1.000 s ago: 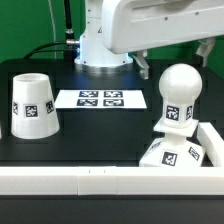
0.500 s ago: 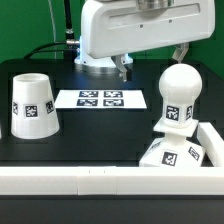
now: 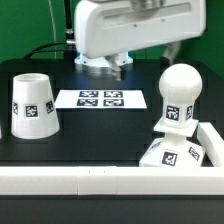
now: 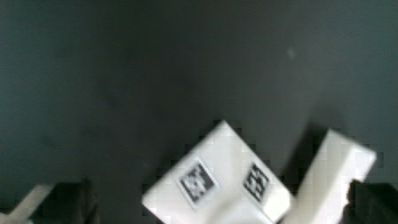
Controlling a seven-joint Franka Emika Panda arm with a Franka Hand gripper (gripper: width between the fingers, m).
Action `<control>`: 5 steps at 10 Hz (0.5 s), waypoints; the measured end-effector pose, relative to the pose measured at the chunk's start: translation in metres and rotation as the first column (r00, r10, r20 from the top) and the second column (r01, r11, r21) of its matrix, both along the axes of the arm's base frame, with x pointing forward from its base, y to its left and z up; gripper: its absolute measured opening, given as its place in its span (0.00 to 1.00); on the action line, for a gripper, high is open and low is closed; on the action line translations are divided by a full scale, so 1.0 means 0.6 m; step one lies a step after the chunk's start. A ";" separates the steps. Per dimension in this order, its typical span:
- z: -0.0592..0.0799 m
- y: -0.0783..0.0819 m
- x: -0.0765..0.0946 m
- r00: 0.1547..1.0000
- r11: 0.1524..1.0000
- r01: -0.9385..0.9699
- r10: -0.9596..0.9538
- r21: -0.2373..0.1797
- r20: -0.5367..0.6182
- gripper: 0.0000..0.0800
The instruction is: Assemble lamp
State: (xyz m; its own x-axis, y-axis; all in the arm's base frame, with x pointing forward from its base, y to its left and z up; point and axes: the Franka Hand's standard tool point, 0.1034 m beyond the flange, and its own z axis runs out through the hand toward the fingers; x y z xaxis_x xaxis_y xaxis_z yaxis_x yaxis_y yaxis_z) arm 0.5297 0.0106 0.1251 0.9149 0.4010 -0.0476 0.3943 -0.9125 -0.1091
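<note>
The lamp lies in three white tagged parts. The tapered shade point(image 3: 32, 103) stands mouth-down at the exterior view's left. The rounded bulb point(image 3: 180, 95) stands upright at the right. The square base point(image 3: 170, 152) with sloping sides sits under the bulb, against the white wall. My gripper point(image 3: 146, 57) hangs high at the back, above the table, open and empty. It touches no part. In the wrist view a white part with two tags point(image 4: 222, 182), apparently the base, shows below my gripper point(image 4: 217, 205). The dark fingertips point(image 4: 63, 200) are spread wide.
The marker board point(image 3: 100, 98) lies flat on the black table between the shade and the bulb. A white wall point(image 3: 90, 181) runs along the front edge and turns up at the right point(image 3: 212, 140). It also shows in the wrist view point(image 4: 338, 172).
The arm and gripper have shifted toward the exterior view's left over the last second. The lamp parts have not moved.
</note>
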 end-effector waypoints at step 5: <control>0.002 -0.108 -0.044 0.998 0.998 -0.059 0.060 0.012 -0.004 0.87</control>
